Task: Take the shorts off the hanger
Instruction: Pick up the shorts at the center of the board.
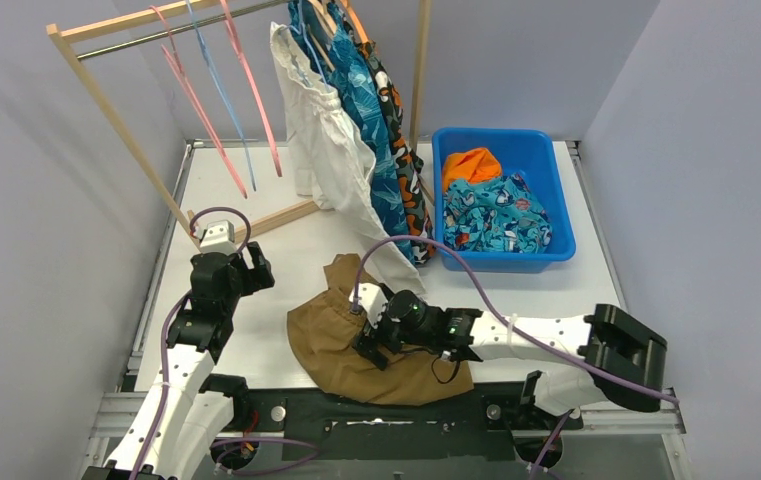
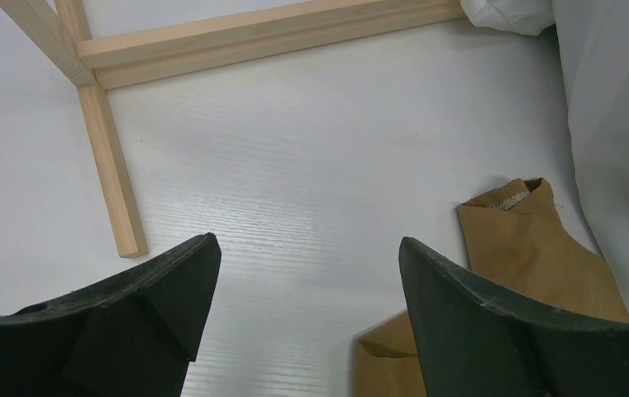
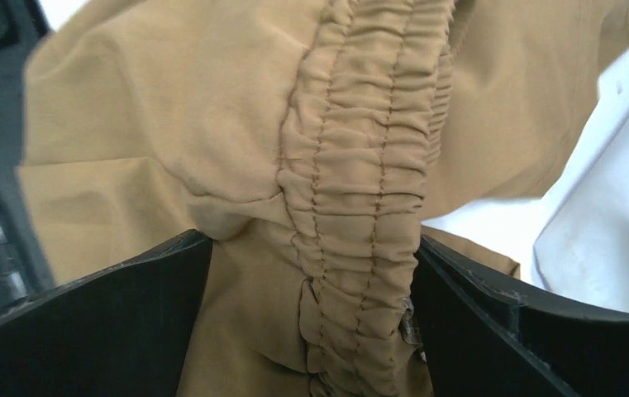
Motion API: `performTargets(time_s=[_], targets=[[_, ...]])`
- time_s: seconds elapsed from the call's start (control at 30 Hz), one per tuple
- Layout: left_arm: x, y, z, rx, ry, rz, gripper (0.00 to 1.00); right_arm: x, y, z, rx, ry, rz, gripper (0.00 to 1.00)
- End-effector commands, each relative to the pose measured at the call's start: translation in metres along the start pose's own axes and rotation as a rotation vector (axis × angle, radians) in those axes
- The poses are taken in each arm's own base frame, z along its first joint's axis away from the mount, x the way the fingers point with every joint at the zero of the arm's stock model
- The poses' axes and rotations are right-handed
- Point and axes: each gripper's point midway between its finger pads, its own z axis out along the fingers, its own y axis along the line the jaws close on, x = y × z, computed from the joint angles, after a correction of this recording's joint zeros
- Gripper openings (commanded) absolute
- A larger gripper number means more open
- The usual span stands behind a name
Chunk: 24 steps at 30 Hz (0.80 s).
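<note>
Straddling brown shorts' (image 1: 326, 345) waistband (image 3: 360, 165) with right gripper (image 3: 312, 244), jaws wide apart, fabric loose between. Crumpled on table (image 1: 256, 250) by near edge, under that gripper. Hovering left gripper (image 2: 307, 244), jaws apart, just left of shorts.

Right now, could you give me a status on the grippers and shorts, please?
Left gripper open, empty. Right gripper open over brown shorts, waistband between fingers. White shorts hang close by.

Pale lavender walls (image 1: 16, 200) around a white table (image 1: 291, 262)
</note>
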Motion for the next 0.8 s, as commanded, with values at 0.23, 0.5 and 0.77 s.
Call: performTargets(time_s=[0.23, 0.5, 0.77], targets=[[-0.007, -0.004, 0.004, 0.011, -0.022, -0.017, 0.8, 0.033, -0.026, 0.03, 0.172, 0.078, 0.058, 0.47], [0.011, -0.008, 0.014, -0.007, 0.051, -0.015, 0.8, 0.023, -0.009, 0.025, 0.134, 0.042, 0.127, 0.3], [0.017, -0.034, 0.005, 0.049, 0.034, 0.043, 0.8, 0.012, -0.024, 0.014, 0.218, 0.035, 0.116, 0.24]])
